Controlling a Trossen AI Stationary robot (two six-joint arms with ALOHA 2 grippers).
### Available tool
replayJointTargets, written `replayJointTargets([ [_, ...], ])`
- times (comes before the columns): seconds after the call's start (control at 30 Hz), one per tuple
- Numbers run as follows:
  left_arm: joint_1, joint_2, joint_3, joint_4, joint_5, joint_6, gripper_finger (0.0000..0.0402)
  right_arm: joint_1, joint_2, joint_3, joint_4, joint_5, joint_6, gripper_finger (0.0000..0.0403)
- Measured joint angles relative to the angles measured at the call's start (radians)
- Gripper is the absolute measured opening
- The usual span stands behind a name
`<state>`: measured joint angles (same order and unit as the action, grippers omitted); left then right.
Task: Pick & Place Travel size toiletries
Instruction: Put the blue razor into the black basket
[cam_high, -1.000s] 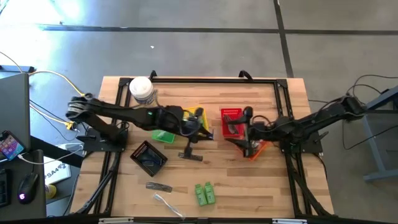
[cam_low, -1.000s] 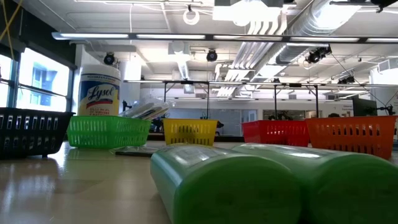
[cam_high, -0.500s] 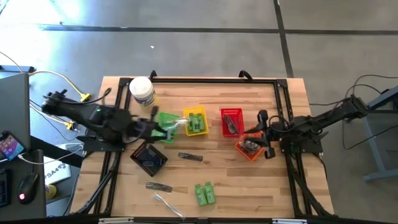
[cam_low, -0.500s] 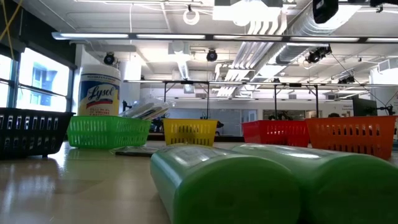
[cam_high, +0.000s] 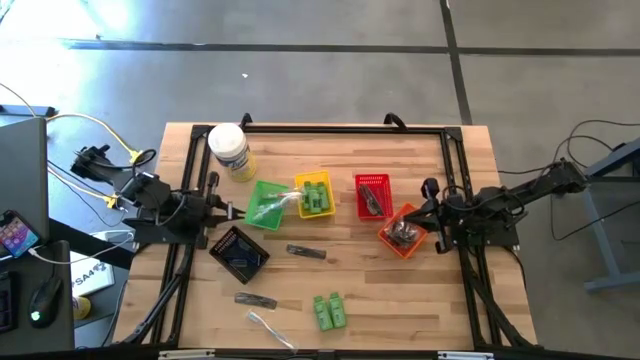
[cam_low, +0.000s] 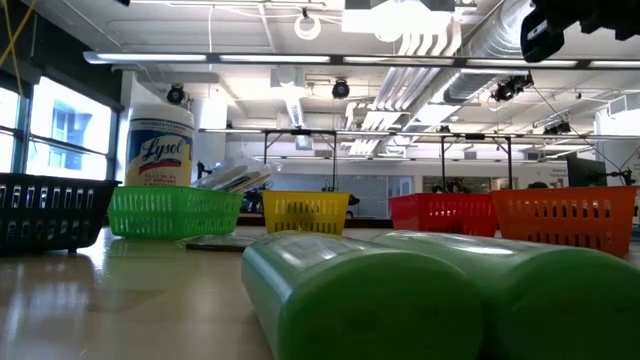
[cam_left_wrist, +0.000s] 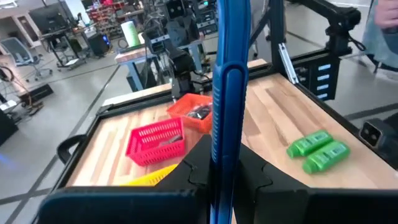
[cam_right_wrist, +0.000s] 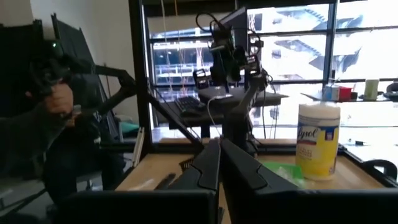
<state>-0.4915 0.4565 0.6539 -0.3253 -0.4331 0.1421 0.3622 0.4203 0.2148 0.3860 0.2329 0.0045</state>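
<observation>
Two bright green bottles (cam_high: 330, 311) lie side by side on the table near its front edge, and fill the foreground of the low view (cam_low: 420, 300). Two black sticks (cam_high: 308, 253) (cam_high: 255, 300) and a clear-wrapped stick (cam_high: 268, 325) lie loose on the wood. More green bottles sit in the yellow basket (cam_high: 316, 195). My left gripper (cam_high: 222, 205) (cam_left_wrist: 222, 124) holds a long blue item at the table's left edge. At the right edge my right gripper (cam_high: 430, 190) (cam_right_wrist: 219, 168) is shut and empty.
Across the middle of the table stand a green basket (cam_high: 265, 205) with clear-wrapped items, a red basket (cam_high: 372, 195), an orange basket (cam_high: 402, 232) with dark pieces and a black basket (cam_high: 240, 253). A white jar (cam_high: 230, 150) is at the far left. A person (cam_right_wrist: 50, 124) is beyond the table.
My left gripper has drawn back from over the yellow basket toward the table's left edge, uncovering the basket and the green bottles in it. My right gripper has pulled away from the red and orange baskets toward the right edge. The things on the table lie as before.
</observation>
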Motion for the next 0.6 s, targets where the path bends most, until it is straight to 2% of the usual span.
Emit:
replayJointTargets([
  [0.33,0.000,-0.202,-0.021,-0.168,0.054,0.004,0.0021,-0.001,-0.019,-0.004,-0.117,0.003,0.045,0.0003],
  [0.53,0.000,-0.249,-0.022,-0.201,0.084,-0.008,0.0021,-0.061,-0.086,-0.004,-0.118,-0.005,-0.008,0.0003],
  [0.6,0.000,-0.248,-0.030,-0.196,0.085,0.006,0.0021,-0.098,-0.121,-0.004,-0.144,-0.036,-0.024,0.0003],
])
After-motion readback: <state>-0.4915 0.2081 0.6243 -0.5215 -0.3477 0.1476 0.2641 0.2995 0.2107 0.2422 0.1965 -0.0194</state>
